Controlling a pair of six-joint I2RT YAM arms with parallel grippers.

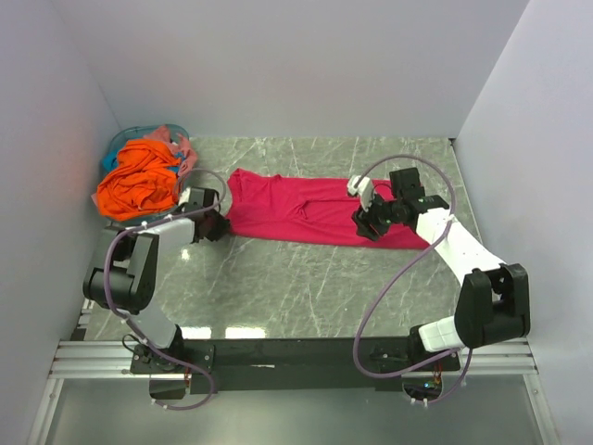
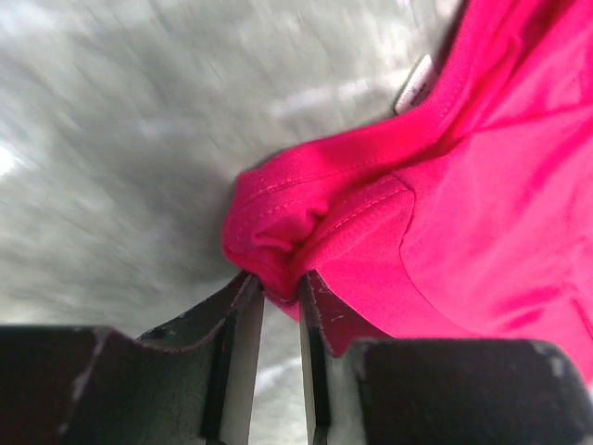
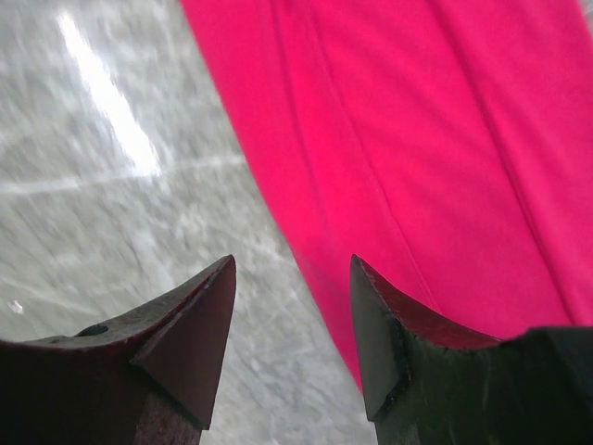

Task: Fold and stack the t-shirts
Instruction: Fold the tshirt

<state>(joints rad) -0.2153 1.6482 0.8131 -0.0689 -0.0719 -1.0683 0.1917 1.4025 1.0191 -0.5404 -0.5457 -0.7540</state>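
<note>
A crimson-pink t-shirt (image 1: 306, 206) lies as a long flat band across the middle of the marble table. My left gripper (image 1: 219, 225) is at its near left corner. In the left wrist view that gripper (image 2: 281, 283) is shut on a bunched fold of the crimson cloth (image 2: 482, 204), next to the collar seam. My right gripper (image 1: 364, 225) hangs over the band's near edge towards its right end. In the right wrist view it (image 3: 292, 273) stands open well above the edge of the shirt (image 3: 417, 120), with nothing between its fingers. A bright orange t-shirt (image 1: 139, 185) lies crumpled at the far left, with a paler salmon-pink one (image 1: 176, 141) behind it.
A round teal basket (image 1: 119, 144) holds the crumpled shirts in the far left corner, against the left wall. White walls close the table on the left, back and right. Bare marble (image 1: 296, 287) lies between the crimson shirt and the arm bases.
</note>
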